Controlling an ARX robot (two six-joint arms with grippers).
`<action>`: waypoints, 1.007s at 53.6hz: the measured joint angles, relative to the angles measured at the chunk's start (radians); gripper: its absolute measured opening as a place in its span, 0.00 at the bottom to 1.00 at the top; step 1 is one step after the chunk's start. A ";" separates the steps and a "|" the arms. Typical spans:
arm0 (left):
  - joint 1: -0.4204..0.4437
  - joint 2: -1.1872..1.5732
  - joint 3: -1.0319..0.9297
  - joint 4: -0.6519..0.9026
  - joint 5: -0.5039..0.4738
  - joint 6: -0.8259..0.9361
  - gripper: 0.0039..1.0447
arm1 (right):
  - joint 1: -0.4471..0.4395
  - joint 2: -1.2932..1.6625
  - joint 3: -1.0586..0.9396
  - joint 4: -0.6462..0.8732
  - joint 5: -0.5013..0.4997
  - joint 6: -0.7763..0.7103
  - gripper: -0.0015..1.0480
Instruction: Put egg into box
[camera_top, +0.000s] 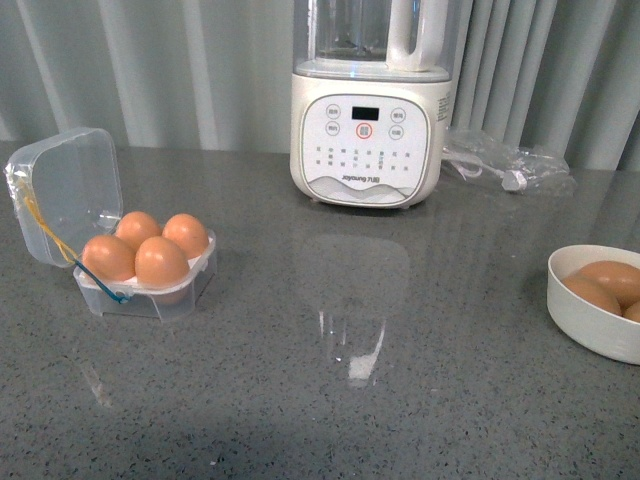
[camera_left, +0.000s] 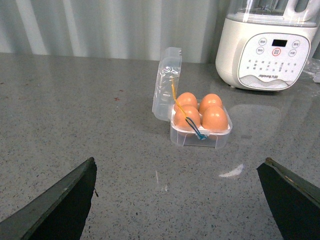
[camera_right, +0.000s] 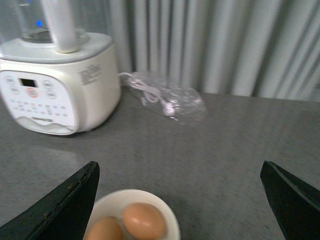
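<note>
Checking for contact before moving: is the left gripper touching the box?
Apart. The left wrist view shows bare countertop between the left gripper and the box, well ahead of it.

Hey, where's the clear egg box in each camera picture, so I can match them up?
Front view: the box sits at the left on the counter, lid open.
Left wrist view: the box is near the middle, lid open, nearer the camera than the white appliance.
Right wrist view: not in it; only the white bowl shows.
Shared landmark: the white appliance appears in all three.
</note>
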 joint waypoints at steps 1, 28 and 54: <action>0.000 0.000 0.000 0.000 0.000 0.000 0.94 | -0.026 -0.017 -0.027 0.014 0.000 0.003 0.93; 0.000 0.000 0.000 0.000 0.000 0.000 0.94 | -0.457 -0.057 -0.343 0.233 -0.162 0.045 0.93; 0.000 0.000 0.000 0.000 0.000 0.000 0.94 | -0.127 -0.461 -0.566 0.159 -0.028 0.049 0.03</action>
